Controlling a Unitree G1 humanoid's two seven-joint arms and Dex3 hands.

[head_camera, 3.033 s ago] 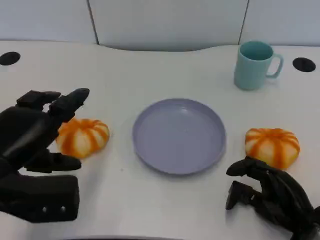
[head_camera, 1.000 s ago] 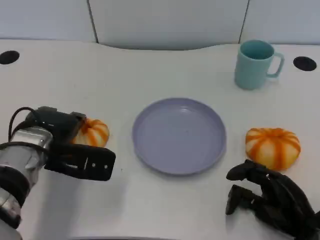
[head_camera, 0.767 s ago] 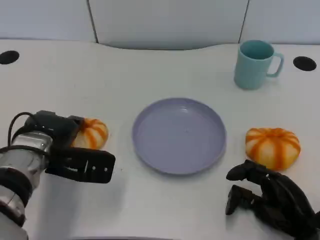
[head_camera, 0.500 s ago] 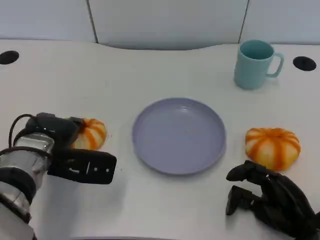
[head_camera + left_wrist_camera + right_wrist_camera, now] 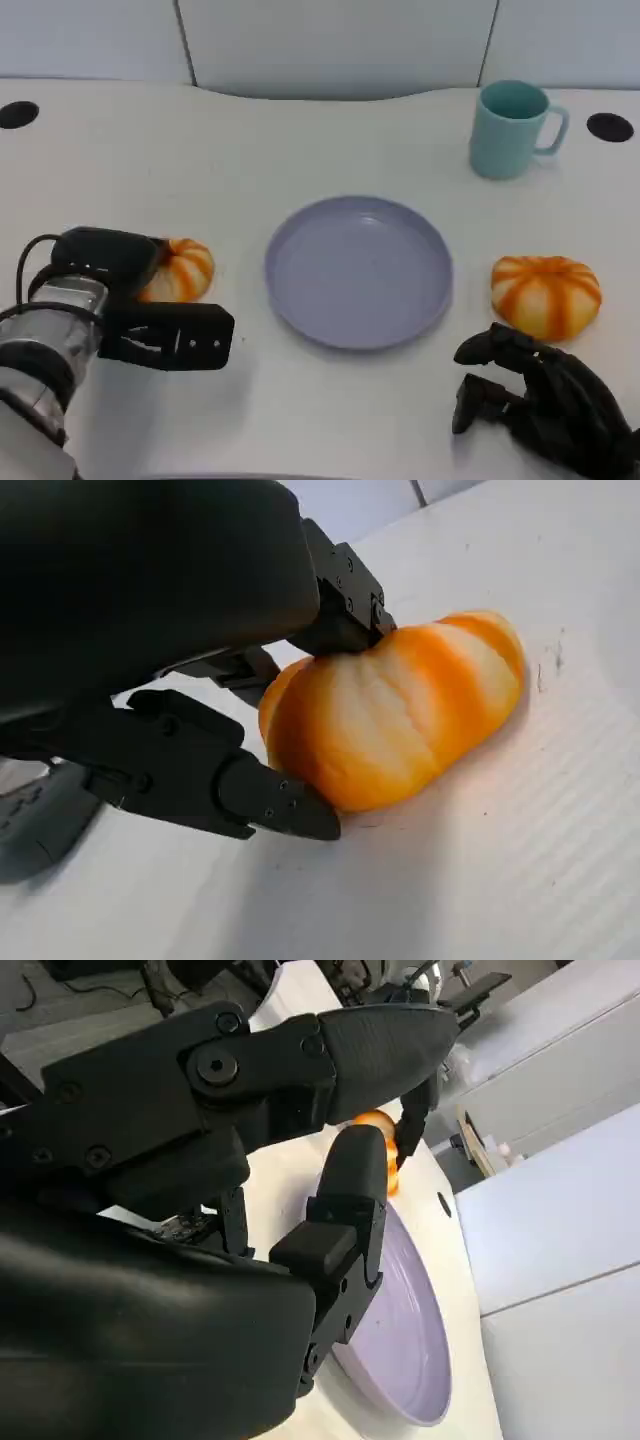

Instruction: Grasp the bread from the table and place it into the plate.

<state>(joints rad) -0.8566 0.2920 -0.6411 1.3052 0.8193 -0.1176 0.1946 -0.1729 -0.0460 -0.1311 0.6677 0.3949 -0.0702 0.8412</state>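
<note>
Two orange-and-white striped breads lie on the white table. The left bread sits left of the lavender plate, and my left hand covers its near-left side. In the left wrist view its black fingers press the bread from above, and another finger touches its base; the bread rests on the table. The right bread lies right of the plate. Just in front of it my right hand hovers just above the table, fingers loosely bent and apart, holding nothing.
A teal mug stands at the back right, well behind the plate. Two black round holes mark the table's far corners. The right wrist view shows the plate beyond my right hand.
My left hand has turned over and come down onto the left bread, its fingers closing around it; the bread has shifted slightly left. The right hand has not moved.
</note>
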